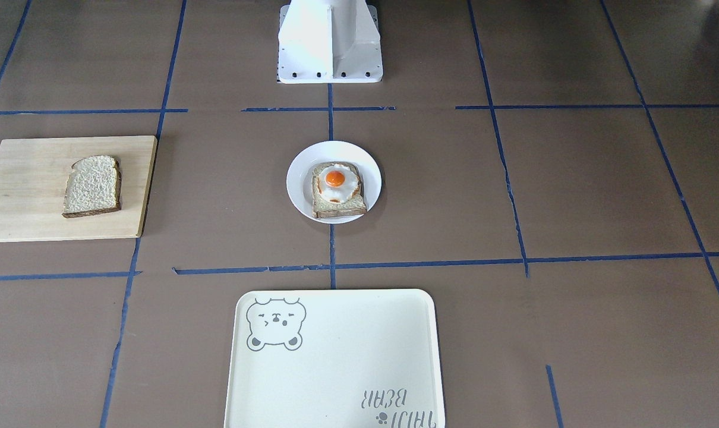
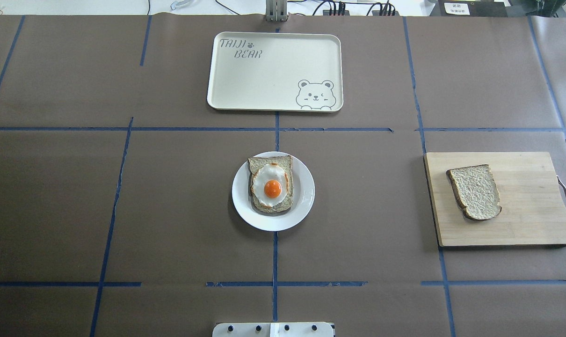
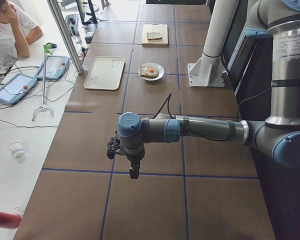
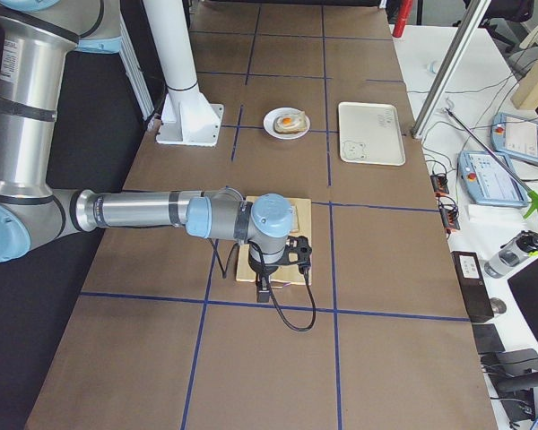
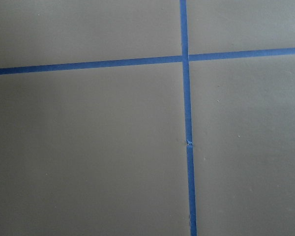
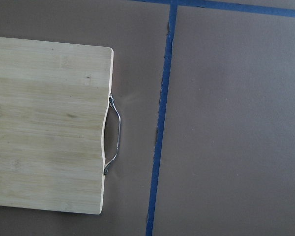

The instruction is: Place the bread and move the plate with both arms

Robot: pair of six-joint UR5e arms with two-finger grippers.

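Note:
The plain bread slice (image 1: 92, 185) lies flat on a wooden cutting board (image 1: 27, 190) on my right side; it also shows in the overhead view (image 2: 475, 192). The white plate (image 2: 306, 196) sits at the table's centre and holds a slice with a fried egg (image 2: 271, 185). My left gripper (image 3: 134, 171) hangs over bare table at the left end, far from the plate. My right gripper (image 4: 263, 288) hovers just past the board's outer end near its metal handle (image 6: 113, 135). Both show only in the side views, so I cannot tell whether they are open or shut.
A cream tray with a bear drawing (image 2: 273, 70) lies beyond the plate at the far edge. The white base block (image 1: 330, 41) stands at the robot's side. A person sits at a side desk (image 3: 10, 25) beyond the table.

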